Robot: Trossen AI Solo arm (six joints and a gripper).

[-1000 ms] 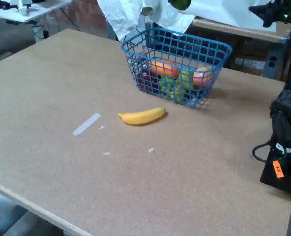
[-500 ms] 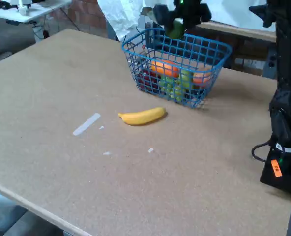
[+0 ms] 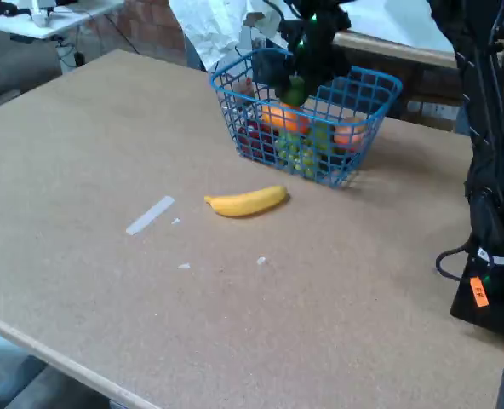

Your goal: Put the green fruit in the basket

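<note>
Broad tan desk point(image 3: 150, 281) under everything. Blue wire basket point(image 3: 367, 128) toward the far edge, loaded with orange, red and pale green fruit. Black pincer point(image 3: 296, 75) dipped into the basket's opening, clamped on the green fruit point(image 3: 295, 90) just above the pile. Yellow banana point(image 3: 248, 202) near the basket's front.

A workshop or lab: particleboard workbench point(image 3: 107, 153), brick wall point(image 3: 150, 25), cabled equipment point(image 3: 490, 247).
</note>
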